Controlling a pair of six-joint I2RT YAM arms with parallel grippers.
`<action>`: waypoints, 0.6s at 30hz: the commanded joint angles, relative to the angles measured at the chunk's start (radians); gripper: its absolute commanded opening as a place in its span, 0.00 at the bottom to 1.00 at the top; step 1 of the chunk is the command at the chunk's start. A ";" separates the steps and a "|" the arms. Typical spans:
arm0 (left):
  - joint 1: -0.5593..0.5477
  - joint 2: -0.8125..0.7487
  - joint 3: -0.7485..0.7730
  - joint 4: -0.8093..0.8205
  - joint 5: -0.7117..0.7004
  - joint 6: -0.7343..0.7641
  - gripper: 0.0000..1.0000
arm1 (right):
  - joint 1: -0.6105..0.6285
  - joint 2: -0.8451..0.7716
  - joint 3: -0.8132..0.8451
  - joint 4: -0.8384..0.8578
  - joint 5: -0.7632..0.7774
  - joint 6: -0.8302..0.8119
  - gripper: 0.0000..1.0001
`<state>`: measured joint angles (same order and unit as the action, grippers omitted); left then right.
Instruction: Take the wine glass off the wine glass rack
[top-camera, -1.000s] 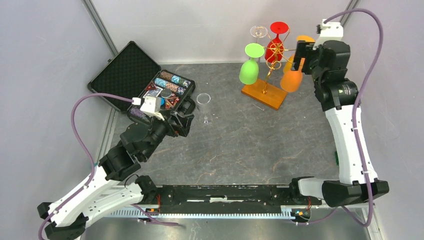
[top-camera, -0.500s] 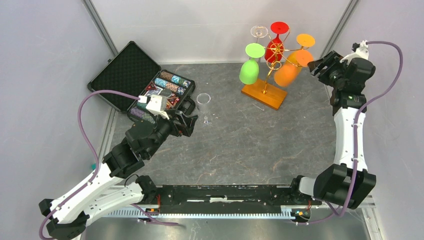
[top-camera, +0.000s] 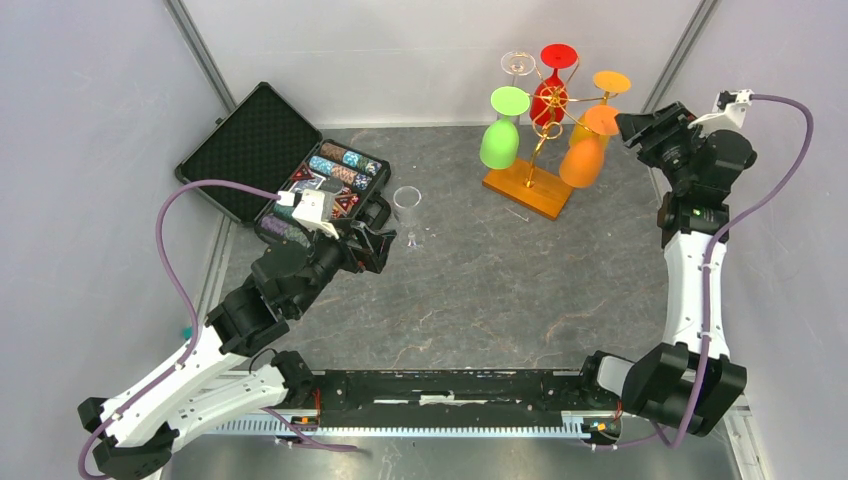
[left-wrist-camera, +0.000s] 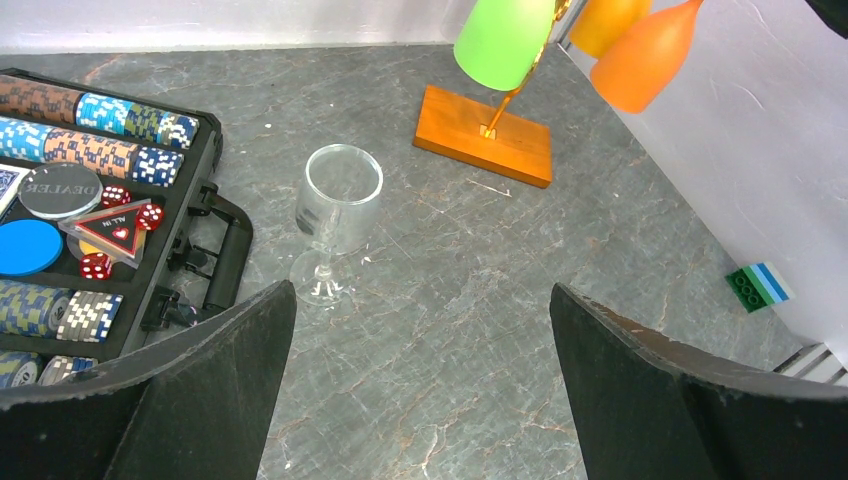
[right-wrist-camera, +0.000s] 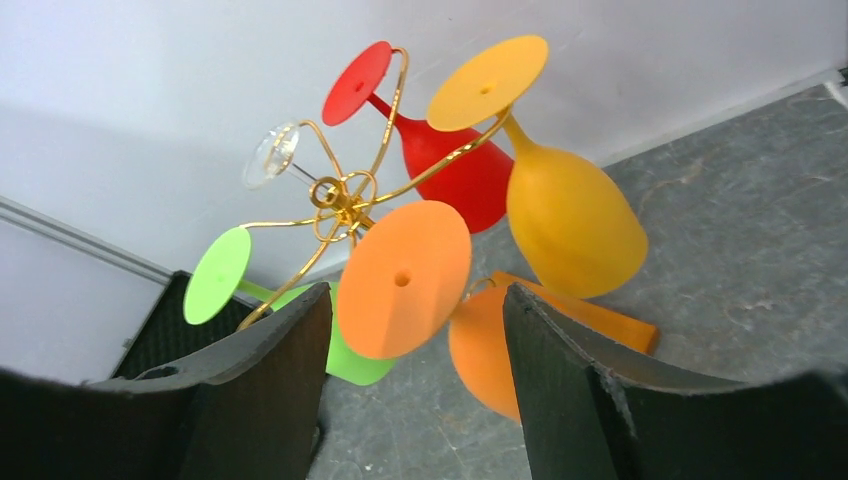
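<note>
The wine glass rack (top-camera: 541, 128) is gold wire on an orange-brown wooden base (top-camera: 527, 190) at the back right. Green (top-camera: 498, 143), red (top-camera: 548, 98), orange (top-camera: 583, 160) and yellow (right-wrist-camera: 572, 215) wine glasses hang upside down on it, plus a clear one's foot (top-camera: 517, 63). My right gripper (top-camera: 630, 127) is open and empty just right of the rack. In the right wrist view it (right-wrist-camera: 418, 300) faces the orange glass's round foot (right-wrist-camera: 405, 278), not touching. A clear wine glass (top-camera: 408, 213) stands upright on the table. My left gripper (top-camera: 385, 238) is open and empty, just left of it.
An open black case (top-camera: 262, 150) of poker chips and dice lies at the back left, its handle (left-wrist-camera: 228, 262) close to the clear glass (left-wrist-camera: 338, 205). A small green-and-blue brick (left-wrist-camera: 758, 285) lies by the right wall. Grey walls close in on three sides.
My right gripper has pulled back to the right from the orange glass, which swung and now hangs still. The left arm shifted slightly at first, then stayed put.
</note>
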<state>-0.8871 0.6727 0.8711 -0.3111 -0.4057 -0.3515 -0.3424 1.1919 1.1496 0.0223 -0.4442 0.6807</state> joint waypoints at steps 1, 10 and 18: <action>-0.001 -0.003 0.015 0.031 0.003 -0.003 1.00 | -0.003 0.003 -0.022 0.105 -0.048 0.083 0.67; -0.001 0.002 0.016 0.030 0.003 -0.006 1.00 | -0.003 0.026 -0.064 0.130 -0.041 0.164 0.44; -0.001 0.004 0.017 0.029 0.004 -0.004 1.00 | -0.002 0.036 -0.089 0.191 -0.066 0.222 0.43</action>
<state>-0.8871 0.6743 0.8711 -0.3115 -0.4061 -0.3511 -0.3424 1.2255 1.0748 0.1211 -0.4763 0.8516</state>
